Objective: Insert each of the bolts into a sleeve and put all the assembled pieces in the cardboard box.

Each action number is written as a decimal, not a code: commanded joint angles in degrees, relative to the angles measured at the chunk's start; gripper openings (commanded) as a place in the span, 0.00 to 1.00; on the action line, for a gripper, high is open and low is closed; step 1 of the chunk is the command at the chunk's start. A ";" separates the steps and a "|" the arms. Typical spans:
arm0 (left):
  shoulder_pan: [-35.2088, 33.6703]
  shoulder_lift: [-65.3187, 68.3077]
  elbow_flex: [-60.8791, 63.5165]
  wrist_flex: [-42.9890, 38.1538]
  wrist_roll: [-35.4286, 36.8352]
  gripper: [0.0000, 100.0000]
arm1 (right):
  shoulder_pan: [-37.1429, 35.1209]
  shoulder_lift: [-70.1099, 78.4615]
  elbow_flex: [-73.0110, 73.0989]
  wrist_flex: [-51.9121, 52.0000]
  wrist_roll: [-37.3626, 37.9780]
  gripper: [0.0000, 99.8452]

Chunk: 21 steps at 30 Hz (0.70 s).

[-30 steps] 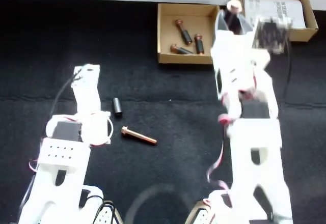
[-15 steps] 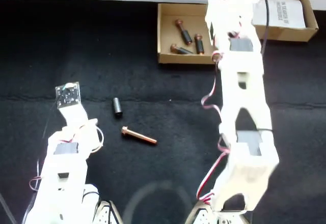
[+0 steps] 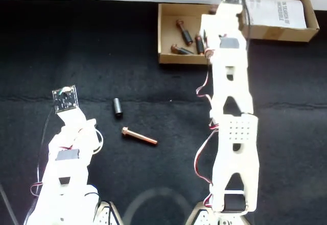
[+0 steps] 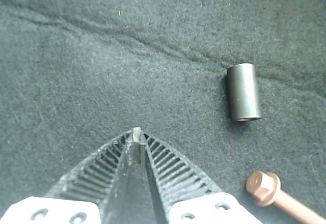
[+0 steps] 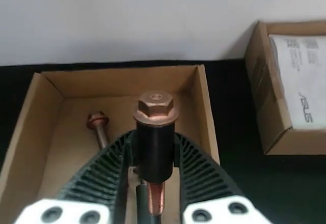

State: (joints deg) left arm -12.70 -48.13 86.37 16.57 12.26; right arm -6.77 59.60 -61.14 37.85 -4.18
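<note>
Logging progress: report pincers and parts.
Right pincer shut on sleeved copper bolt, at brown cardboard box. Left pincer shut, empty. Loose dark metal sleeve and loose copper bolt on black cloth. No obstruction.

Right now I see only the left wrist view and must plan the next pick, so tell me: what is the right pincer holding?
Observer: The right pincer is shut on a sleeve with a bolt through it, facing the cardboard box.
Operator: Anything in that box?
Observer: Three assembled pieces lie in it.
</note>
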 commanded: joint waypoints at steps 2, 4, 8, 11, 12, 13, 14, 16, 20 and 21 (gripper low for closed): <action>-0.48 -0.92 -0.22 -1.05 -0.18 0.01 | 0.04 3.74 -6.90 0.31 0.53 0.01; -0.48 -0.84 -0.22 -1.05 -0.18 0.01 | 0.04 4.44 -7.25 0.40 0.53 0.01; -0.57 -0.57 -0.31 -1.05 -0.18 0.01 | -0.22 4.44 -7.25 1.54 4.48 0.01; -1.36 -0.48 -0.48 -1.05 -0.18 0.01 | -1.10 4.35 -7.25 2.51 13.80 0.01; -1.71 -0.48 -0.57 -1.14 -0.18 0.01 | -1.19 4.35 -7.25 2.95 16.26 0.02; -1.71 -0.48 -0.57 -1.14 -0.18 0.02 | -1.27 4.35 -7.25 4.09 18.11 0.03; -1.71 -0.48 -0.57 -1.14 -0.18 0.02 | -1.54 4.35 -7.34 5.67 19.60 0.06; -1.80 -0.48 -0.57 -1.14 -0.18 0.02 | -1.63 4.26 -9.63 10.95 21.45 0.15; -1.80 -0.48 -0.57 -1.14 -0.18 0.02 | -2.07 4.44 -19.47 23.96 24.44 0.24; -1.80 -0.48 -0.57 -1.14 -0.18 0.02 | -2.42 4.44 -22.29 26.77 25.58 0.23</action>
State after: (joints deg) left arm -13.85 -48.13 86.37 16.40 12.26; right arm -7.91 65.32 -74.86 57.27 18.42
